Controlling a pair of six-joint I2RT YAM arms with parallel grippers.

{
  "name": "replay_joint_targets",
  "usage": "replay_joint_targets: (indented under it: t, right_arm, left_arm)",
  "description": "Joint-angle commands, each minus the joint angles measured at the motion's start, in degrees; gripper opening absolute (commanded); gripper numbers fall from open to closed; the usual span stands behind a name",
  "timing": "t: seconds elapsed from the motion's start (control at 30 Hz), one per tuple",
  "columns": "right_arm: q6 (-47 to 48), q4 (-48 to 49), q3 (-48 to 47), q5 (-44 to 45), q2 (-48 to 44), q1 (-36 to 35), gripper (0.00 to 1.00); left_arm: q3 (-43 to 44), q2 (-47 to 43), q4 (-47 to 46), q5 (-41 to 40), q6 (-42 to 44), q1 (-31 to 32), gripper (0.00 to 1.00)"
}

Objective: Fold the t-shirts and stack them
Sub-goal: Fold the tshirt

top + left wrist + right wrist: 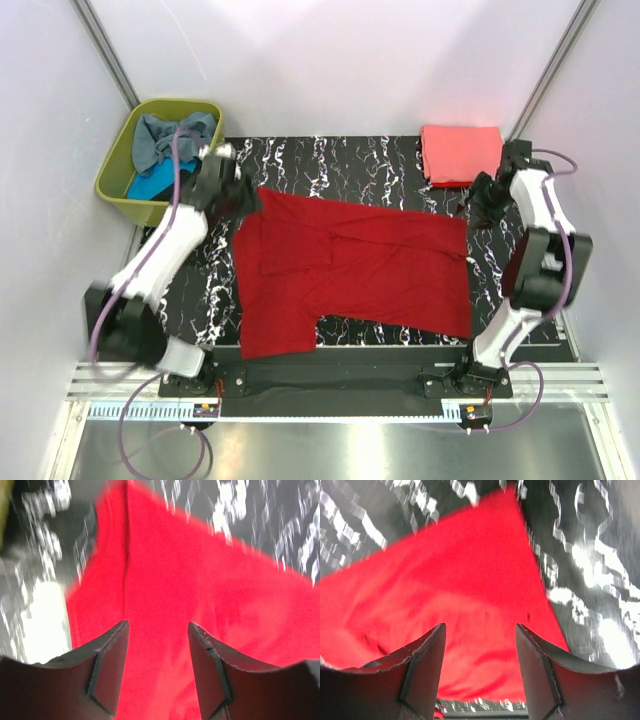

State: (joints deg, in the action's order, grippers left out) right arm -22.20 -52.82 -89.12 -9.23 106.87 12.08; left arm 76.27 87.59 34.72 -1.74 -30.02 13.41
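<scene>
Left end effector (157, 624) and right end effector (480, 626), both spread, empty, over dark red t-shirt (350, 265).

So the right gripper (480, 630) has its two dark fingers (427, 665) spread wide, nothing pinched between them, hanging right over a red shirt (460, 580). The cloth fills the gap between the jaws and runs ahead and off to the left of them, a bit rumpled just in front of the tips. Farther ahead it narrows to a corner, slightly right of centre. Black table (590, 580) with white marbling shows to the right of the tool and ahead-left. Whole picture's pretty blurry.
</scene>
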Motion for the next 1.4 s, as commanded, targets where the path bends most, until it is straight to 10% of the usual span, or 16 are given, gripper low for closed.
replay_joint_targets:
  t: [0.0,0.37,1.0,1.37]
  right_arm:
    - [2.68,-3.51,5.88,-3.15,-8.51,-0.91,0.64]
    - [-10.21,2.79,25.73,-10.1,-24.42,-23.22,0.63]
    - [-15.07,4.48,30.76,-11.16,-33.13,-23.59,0.66]
    - [-21.22,-3.85,35.15,-7.21,-32.6,-14.72,0.59]
  left_arm:
    - [-14.44,-13.0,2.63,0.06,-5.47,1.79,0.54]
    - [-41.2,-33.8,11.59,3.15,-15.23,2.06,0.5]
    - [-53.25,-31.96,6.94,5.43,-28.78,4.96,0.41]
    - [-51.49,-32.83,7.55,5.69,-26.85,5.4,0.0]
